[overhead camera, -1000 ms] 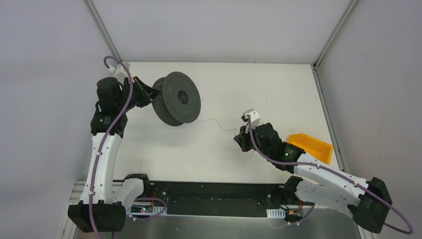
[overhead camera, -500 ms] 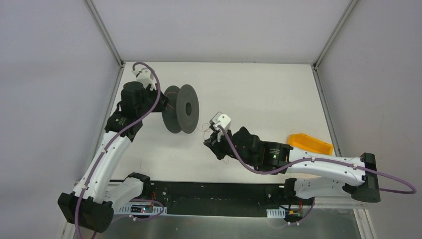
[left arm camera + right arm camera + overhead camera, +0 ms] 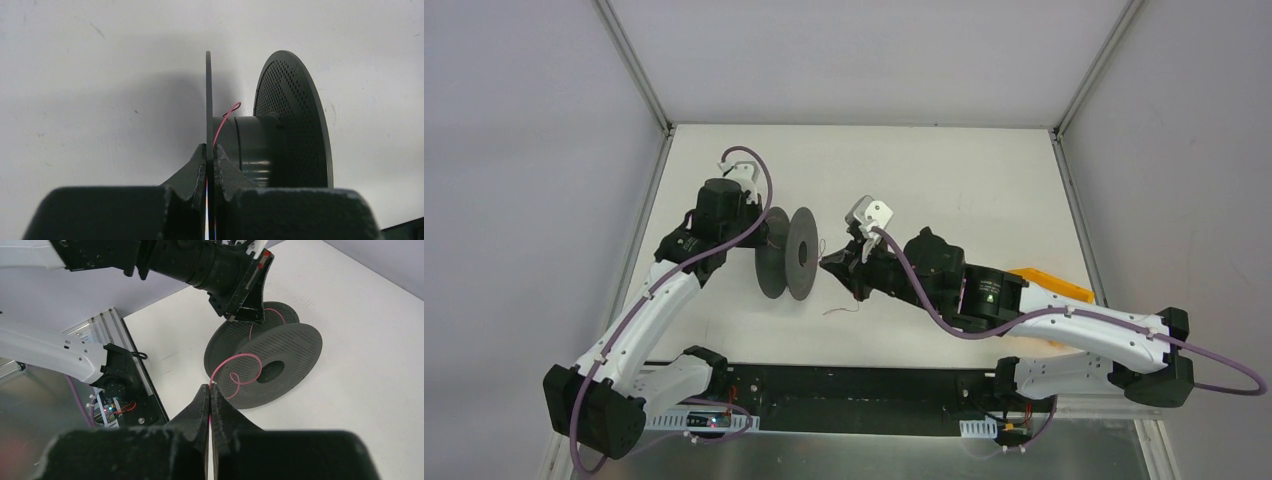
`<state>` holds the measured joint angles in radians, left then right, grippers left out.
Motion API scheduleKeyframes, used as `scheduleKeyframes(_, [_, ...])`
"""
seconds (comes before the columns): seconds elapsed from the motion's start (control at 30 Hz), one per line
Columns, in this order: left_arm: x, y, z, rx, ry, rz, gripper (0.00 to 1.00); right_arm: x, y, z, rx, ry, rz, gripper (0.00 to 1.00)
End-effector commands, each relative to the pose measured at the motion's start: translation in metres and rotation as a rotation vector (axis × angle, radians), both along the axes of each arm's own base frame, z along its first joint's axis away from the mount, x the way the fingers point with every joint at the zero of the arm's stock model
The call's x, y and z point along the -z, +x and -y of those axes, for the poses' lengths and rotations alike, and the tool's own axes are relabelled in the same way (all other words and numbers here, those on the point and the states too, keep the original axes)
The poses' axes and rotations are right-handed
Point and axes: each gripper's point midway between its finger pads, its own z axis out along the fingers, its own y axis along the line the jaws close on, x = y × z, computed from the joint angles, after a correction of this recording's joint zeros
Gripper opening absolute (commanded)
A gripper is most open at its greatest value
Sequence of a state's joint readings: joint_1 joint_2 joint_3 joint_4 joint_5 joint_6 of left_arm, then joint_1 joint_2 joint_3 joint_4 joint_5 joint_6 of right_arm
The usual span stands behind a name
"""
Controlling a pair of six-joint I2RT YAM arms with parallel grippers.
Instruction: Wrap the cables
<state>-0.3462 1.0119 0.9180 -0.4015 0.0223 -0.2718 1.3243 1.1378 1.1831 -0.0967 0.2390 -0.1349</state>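
Your winding looks barely begun. The thin pinkish wire strand (image 3: 244, 354) shows only a stray loop at the hub of the dark grey round two-flanged spool (image 3: 788, 254), centre-left overhead, and a loose tail lies on the white table (image 3: 944, 180) below it. Your left gripper (image 3: 210, 150) is clamped on the spool's left flange, arm reaching up from lower left. Your right gripper (image 3: 210, 392) pinches the strand just right of the spool, arm stretched in from lower right.

cable (image 3: 842, 308) top: too thin to trace | orange bin (image 3: 1054, 285) half hid by R arm (image 3: 1084, 325)
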Motion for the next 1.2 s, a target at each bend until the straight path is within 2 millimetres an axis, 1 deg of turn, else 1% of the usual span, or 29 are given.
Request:
scheduleKeyframes(0.0, [-0.020, 0.012, -0.003, -0.045, -0.003, 0.029, 0.00, -0.020, -0.009, -0.001, -0.043, 0.072, 0.000, 0.00])
scheduleKeyframes(0.13, [-0.012, 0.005, 0.009, 0.052, 0.005, 0.007, 0.00, -0.052, 0.002, 0.012, 0.005, 0.114, 0.072, 0.00])
scheduleKeyframes(0.2, [-0.008, -0.001, 0.016, 0.104, 0.005, 0.001, 0.00, -0.063, 0.008, 0.015, 0.020, 0.118, 0.096, 0.00])
scheduleKeyframes(0.23, [-0.007, -0.005, 0.020, 0.131, 0.005, 0.000, 0.00, -0.066, 0.015, 0.017, 0.033, 0.115, 0.101, 0.00])
scheduleKeyframes(0.3, [-0.007, -0.011, 0.026, 0.182, -0.002, 0.004, 0.00, -0.066, 0.033, 0.018, 0.073, 0.104, 0.100, 0.00])
scheduleKeyframes(0.43, [-0.007, -0.025, 0.037, 0.274, -0.009, 0.017, 0.00, -0.056, 0.070, 0.016, 0.124, 0.078, 0.073, 0.00])
scheduleKeyframes(0.47, [-0.006, -0.029, 0.038, 0.292, -0.014, 0.018, 0.00, -0.056, 0.083, 0.021, 0.147, 0.083, 0.063, 0.00])
scheduleKeyframes(0.6, [0.000, -0.043, 0.041, 0.346, -0.023, 0.009, 0.00, -0.061, 0.118, 0.037, 0.214, 0.112, 0.031, 0.00])
scheduleKeyframes(0.67, [0.000, -0.049, 0.046, 0.390, -0.038, 0.006, 0.00, -0.056, 0.135, 0.045, 0.247, 0.105, 0.018, 0.00])
scheduleKeyframes(0.73, [-0.001, -0.057, 0.052, 0.445, -0.061, 0.002, 0.00, -0.045, 0.152, 0.054, 0.275, 0.084, -0.005, 0.00])
scheduleKeyframes(0.77, [-0.002, -0.061, 0.055, 0.474, -0.069, -0.001, 0.00, -0.038, 0.156, 0.055, 0.260, 0.069, -0.020, 0.00])
scheduleKeyframes(0.9, [-0.007, -0.072, 0.058, 0.539, -0.071, 0.000, 0.00, 0.009, 0.179, 0.072, 0.287, -0.022, -0.074, 0.00])
scheduleKeyframes(0.97, [-0.013, -0.075, 0.057, 0.538, -0.078, 0.001, 0.00, 0.036, 0.184, 0.079, 0.280, -0.058, -0.115, 0.00])
scheduleKeyframes(1.03, [-0.022, -0.077, 0.058, 0.518, -0.134, -0.026, 0.00, 0.064, 0.187, 0.089, 0.288, -0.091, -0.143, 0.00])
scheduleKeyframes(1.13, [-0.044, -0.075, 0.056, 0.473, -0.262, -0.041, 0.00, 0.103, 0.185, 0.103, 0.308, -0.114, -0.184, 0.00])
scheduleKeyframes(1.17, [-0.053, -0.072, 0.053, 0.455, -0.304, -0.034, 0.00, 0.111, 0.187, 0.106, 0.316, -0.105, -0.185, 0.00])
